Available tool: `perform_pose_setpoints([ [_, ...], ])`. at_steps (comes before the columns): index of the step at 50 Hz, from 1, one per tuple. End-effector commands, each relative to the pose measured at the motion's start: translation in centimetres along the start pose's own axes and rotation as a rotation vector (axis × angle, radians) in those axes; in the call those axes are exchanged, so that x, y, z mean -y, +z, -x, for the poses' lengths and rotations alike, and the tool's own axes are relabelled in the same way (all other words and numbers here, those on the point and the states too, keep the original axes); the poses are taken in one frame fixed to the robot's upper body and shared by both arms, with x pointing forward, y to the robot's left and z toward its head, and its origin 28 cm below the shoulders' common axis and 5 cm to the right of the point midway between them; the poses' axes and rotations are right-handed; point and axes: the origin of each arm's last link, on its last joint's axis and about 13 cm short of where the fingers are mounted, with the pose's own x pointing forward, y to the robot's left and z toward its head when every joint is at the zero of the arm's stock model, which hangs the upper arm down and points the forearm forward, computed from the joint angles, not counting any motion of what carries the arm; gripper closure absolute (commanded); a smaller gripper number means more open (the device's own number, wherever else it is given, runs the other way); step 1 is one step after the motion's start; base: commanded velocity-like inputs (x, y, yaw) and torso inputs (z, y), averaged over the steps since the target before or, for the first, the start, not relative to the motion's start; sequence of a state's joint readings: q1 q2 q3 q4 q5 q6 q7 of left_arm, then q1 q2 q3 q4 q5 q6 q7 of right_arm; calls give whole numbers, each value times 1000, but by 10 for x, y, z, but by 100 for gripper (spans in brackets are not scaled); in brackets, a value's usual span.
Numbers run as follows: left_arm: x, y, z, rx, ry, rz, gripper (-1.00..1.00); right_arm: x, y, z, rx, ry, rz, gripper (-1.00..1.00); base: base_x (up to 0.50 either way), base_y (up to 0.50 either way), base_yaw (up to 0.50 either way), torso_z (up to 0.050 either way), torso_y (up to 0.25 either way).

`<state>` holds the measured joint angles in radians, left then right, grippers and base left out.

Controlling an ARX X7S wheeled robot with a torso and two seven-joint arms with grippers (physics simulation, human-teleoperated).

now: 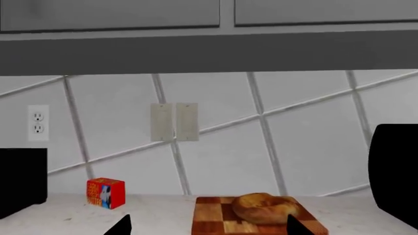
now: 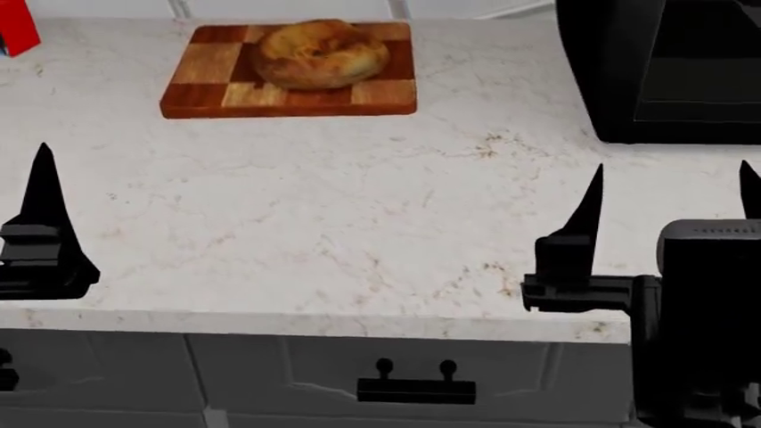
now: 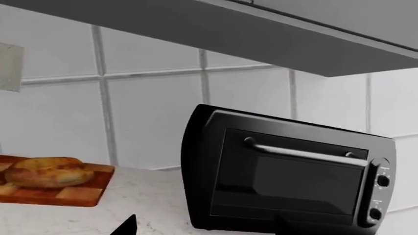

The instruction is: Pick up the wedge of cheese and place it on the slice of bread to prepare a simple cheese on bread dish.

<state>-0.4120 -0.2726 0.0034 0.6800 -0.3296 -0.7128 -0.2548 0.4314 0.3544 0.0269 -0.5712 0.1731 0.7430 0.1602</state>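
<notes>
**Both jaws wide and bare over a pale tabletop**

The right gripper (image 2: 672, 201) hovers near the front edge of the tabletop (image 2: 356, 214), its jaws spread wide with nothing between them. The left gripper (image 1: 207, 226) shows two dark fingertips far apart in its wrist view, so its jaws are wide too and hold nothing; only one of its fingers appears in the head view.

Between the arms lies bare white marble-like stone with faint brown veins. Toward the back wall sits a checkered cutting board (image 2: 214, 85), and the bread (image 2: 319, 53) rests on it, round and golden brown with darker patches. The cheese cannot be seen in any view.

At the far left, near the wall, stands a red box (image 1: 105, 193). At the far right is a black toaster oven (image 3: 287, 171) with a bar handle and two knobs.

The wall is white tile with grey grout, carrying an outlet (image 1: 38, 122) and a switch plate (image 1: 174, 122). Grey cabinets hang above; below the front edge are grey drawer fronts with a black handle (image 2: 416, 385).
</notes>
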Motion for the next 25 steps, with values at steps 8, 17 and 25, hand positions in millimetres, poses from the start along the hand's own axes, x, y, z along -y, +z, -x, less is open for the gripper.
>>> perform_pose_setpoints([
  [8, 3, 1, -1, 2, -18, 2, -100, 1, -2, 2, -3, 8, -5, -100, 175, 42, 0, 0, 0],
  [17, 4, -1, -1, 0, -23, 2, -100, 1, -4, 3, -2, 8, -2, -100, 177, 26, 0, 0, 0],
  [25, 5, -2, -1, -2, -26, 1, -100, 1, -7, 4, -6, 5, -8, -100, 206, 94, 0, 0, 0],
])
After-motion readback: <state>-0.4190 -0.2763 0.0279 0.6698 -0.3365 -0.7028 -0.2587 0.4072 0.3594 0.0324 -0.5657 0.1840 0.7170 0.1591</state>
